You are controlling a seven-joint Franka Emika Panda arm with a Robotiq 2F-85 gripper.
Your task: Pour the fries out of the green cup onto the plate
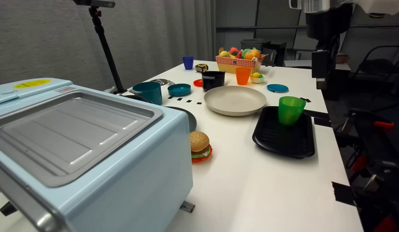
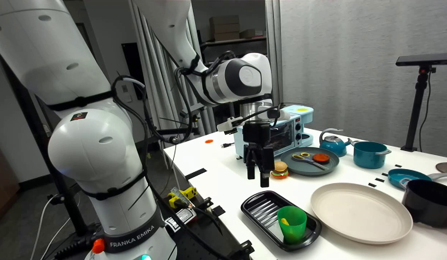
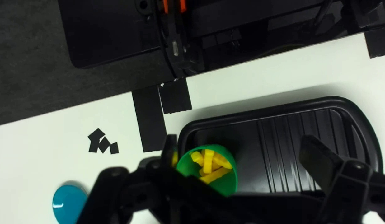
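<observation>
White table (image 1: 238, 199): green cup (image 2: 295, 228) of yellow toy fries (image 3: 208, 161) stands in a black tray (image 2: 263, 208) beside a cream plate (image 2: 360, 213).
Robotiq gripper (image 2: 257, 180) hovers with fingers spread, blurred and hiding part of the cup in the wrist view.

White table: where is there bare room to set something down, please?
Bare table lies between the toy burger and black tray, also between the blue oven and edge tape. It is crowded around the black pot, orange cup and fruit basket; the plate sits near the tray.
</observation>
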